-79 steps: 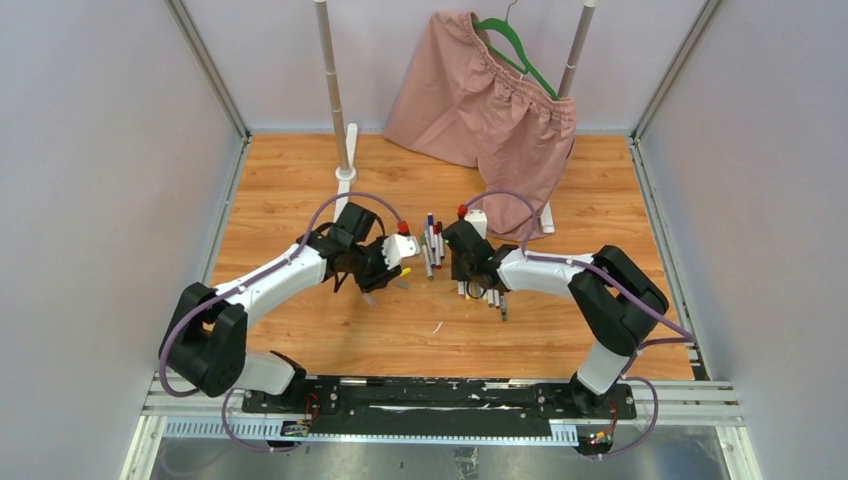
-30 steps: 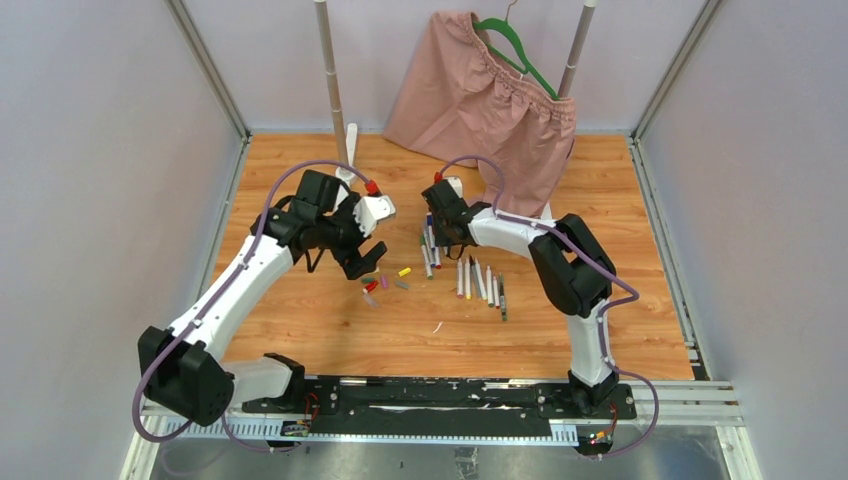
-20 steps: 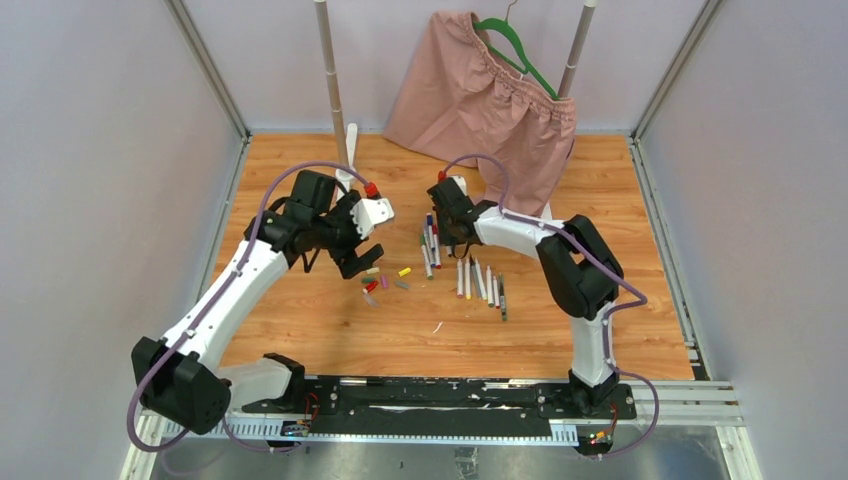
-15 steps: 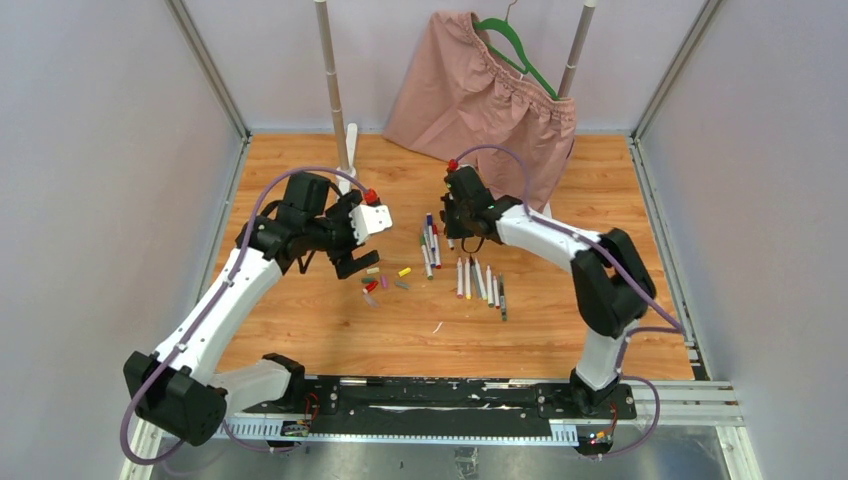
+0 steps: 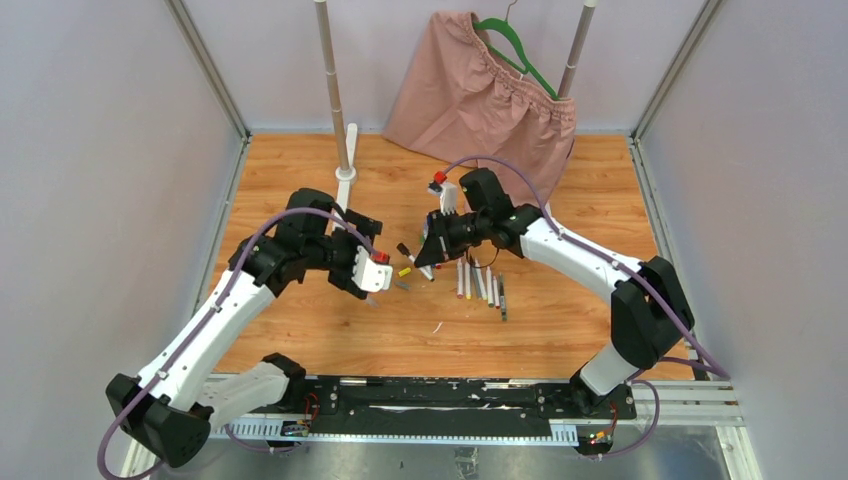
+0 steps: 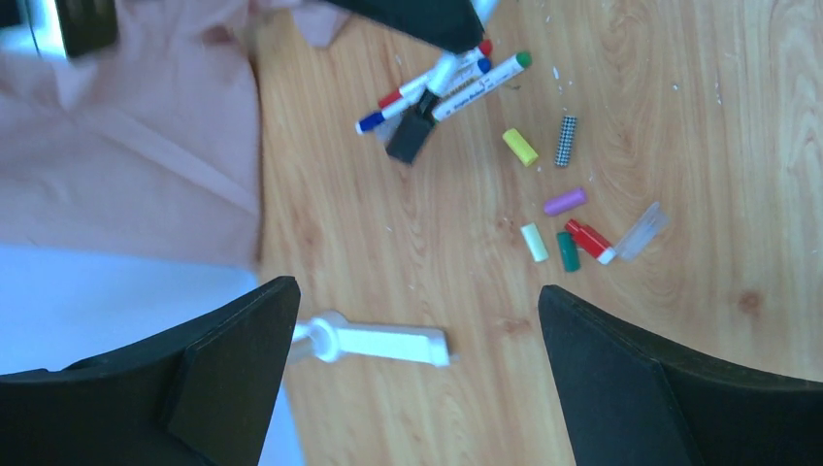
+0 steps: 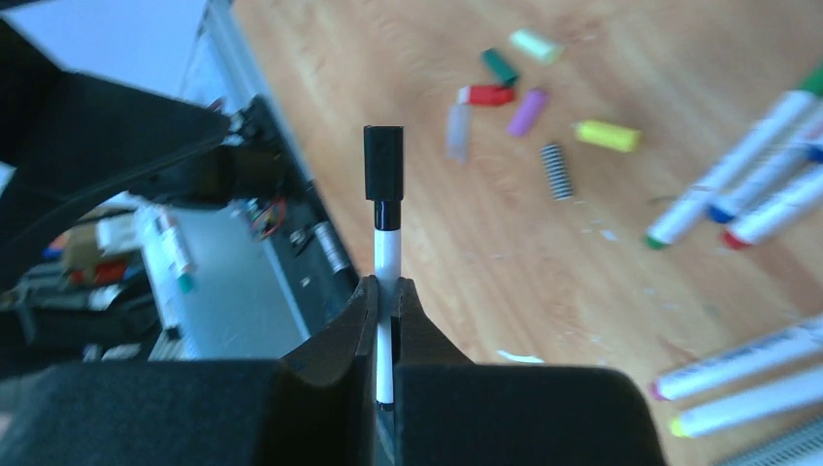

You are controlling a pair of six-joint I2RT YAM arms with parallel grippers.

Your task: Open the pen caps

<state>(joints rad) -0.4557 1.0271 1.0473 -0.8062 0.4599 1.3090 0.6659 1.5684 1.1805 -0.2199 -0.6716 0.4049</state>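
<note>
The right pincer [image 7: 386, 287] is pressed together on a thin white-barrelled pen [image 7: 386, 254], gripping it partway along the barrel. The pen's black cap [image 7: 383, 175] is on and sticks out well past the fingertips. It is raised above the wooden tabletop [image 5: 300, 180] and aimed toward the left arm. The left pincer [image 6: 415, 291] hangs with its fingers [image 6: 233, 374] spread wide and nothing between them, near the capped end but apart from it. On the tabletop beneath and just ahead of the spread pincer lies a scatter of loose caps [image 6: 565, 201]. They are yellow, purple, green, red, a pale one, a clear one and a black-and-white patterned one, and none touches either pincer. Off to the side of the right pincer, three capped pens [image 7: 738, 163] lie bunched together, with green, blue and red ends. Nearer its wrist lie other pens [image 7: 738, 364], two of them showing purple and yellow ends. Beyond both pincers, at the far edge, pink shorts [image 5: 480, 95] hang on a green hanger.
</note>
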